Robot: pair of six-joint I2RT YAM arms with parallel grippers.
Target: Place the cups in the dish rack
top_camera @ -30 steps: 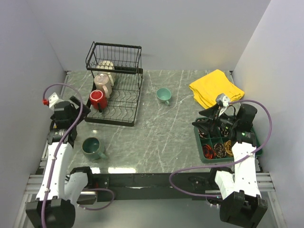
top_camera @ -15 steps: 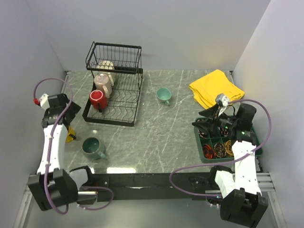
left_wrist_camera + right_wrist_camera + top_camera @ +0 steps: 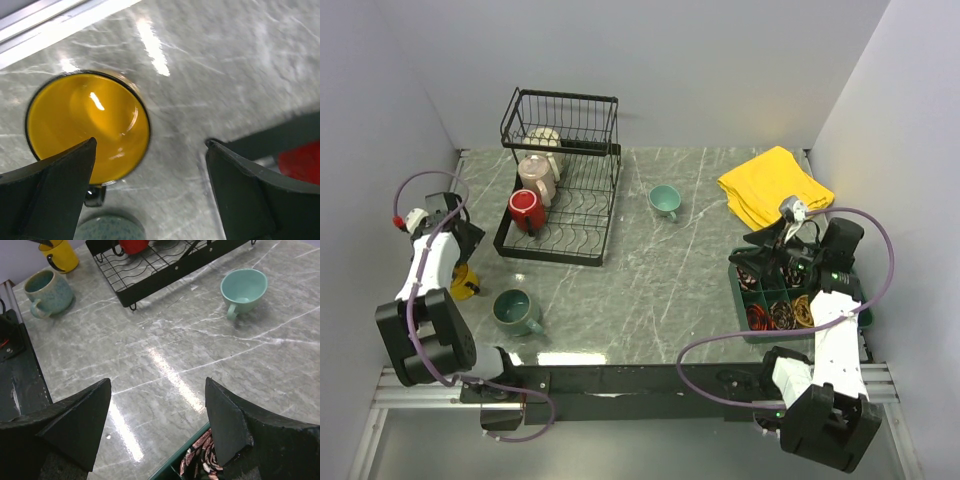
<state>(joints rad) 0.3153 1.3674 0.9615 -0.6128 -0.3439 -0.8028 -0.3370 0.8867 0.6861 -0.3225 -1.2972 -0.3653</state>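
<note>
The left arm is folded steeply above its base at the near left, gripper held low. The left tool points down at a slant, fingers spread wide apart and holding nothing. The right arm stands upright at the right side. The right tool angles leftward and down, fingers parted and empty.

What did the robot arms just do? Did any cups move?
The left gripper moved down and a little to the left and now hovers open over the yellow mug. Nothing was grabbed. The right gripper and the mugs stayed put.
</note>
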